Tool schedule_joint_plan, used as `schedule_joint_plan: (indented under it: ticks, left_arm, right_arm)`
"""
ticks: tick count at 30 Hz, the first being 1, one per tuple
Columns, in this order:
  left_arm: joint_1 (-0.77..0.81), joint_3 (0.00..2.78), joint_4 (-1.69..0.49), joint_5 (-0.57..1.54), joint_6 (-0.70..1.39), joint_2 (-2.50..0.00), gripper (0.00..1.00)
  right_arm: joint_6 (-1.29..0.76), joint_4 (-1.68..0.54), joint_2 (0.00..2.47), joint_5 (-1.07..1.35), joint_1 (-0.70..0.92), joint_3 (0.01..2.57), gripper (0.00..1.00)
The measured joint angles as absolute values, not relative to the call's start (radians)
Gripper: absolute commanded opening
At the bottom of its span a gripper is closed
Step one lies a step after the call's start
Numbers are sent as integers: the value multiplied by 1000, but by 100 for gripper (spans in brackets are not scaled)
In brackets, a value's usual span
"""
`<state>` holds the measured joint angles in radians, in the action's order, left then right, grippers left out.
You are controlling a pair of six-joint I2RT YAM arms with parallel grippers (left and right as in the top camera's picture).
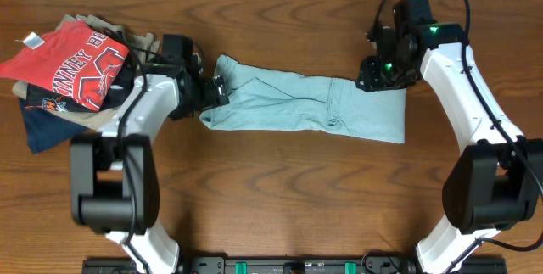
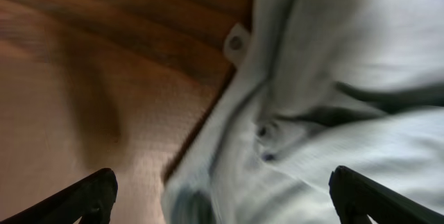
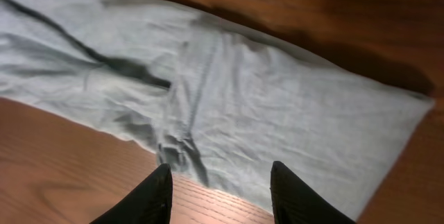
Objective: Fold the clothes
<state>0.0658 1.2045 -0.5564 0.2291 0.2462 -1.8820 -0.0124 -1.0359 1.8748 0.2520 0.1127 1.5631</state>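
Left gripper (image 2: 222,177): jaws spread wide, nothing clamped, poised over the left end of the pale blue-grey thin-fabric T-shirt (image 1: 305,104). Right gripper (image 3: 220,170): jaws partly apart, empty, above the shirt's far edge at its right end. The shirt lies flat as a long folded strip across the middle of the brown wooden table (image 1: 280,198). A pile of red, navy and khaki garments (image 1: 76,66) sits at far left.

- Pale blue-grey T-shirt (image 1: 310,106): plain, thin, softly creased fabric.
- Folded into a long band lying flat on the wood.
- Spans the upper centre of the overhead frame, left to right.
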Motion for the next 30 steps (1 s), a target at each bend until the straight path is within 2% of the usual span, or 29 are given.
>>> schedule_joint_plan:
  ticks: [12, 18, 21, 23, 26, 27, 28, 30]
  left_arm:
    - [65, 1214, -395, 263, 187, -1954, 98]
    - [64, 1215, -353, 356, 183, -1966, 77]
    - [75, 1215, -345, 399, 179, -1973, 75]
    - [89, 1215, -343, 414, 182, -1975, 63]
    - [111, 1215, -345, 407, 184, -1985, 20]
    - [117, 1215, -344, 397, 182, -1991, 11]
    - [120, 1215, -345, 385, 183, -1994, 6]
    - [118, 1215, -352, 371, 183, -1997, 6]
  right_arm:
    - [-41, -1053, 1875, 234, 107, 1563, 43]
    - [-41, -1052, 1875, 234, 107, 1563, 43]
    - [-42, -1045, 1875, 234, 107, 1563, 43]
    - [-42, -1040, 1875, 234, 107, 1563, 43]
    - [-42, -1040, 1875, 234, 107, 1563, 43]
    - [-42, -1040, 1875, 234, 107, 1563, 42]
    - [-42, -1040, 1875, 234, 107, 1563, 42]
    - [-42, -1044, 1875, 230, 106, 1563, 41]
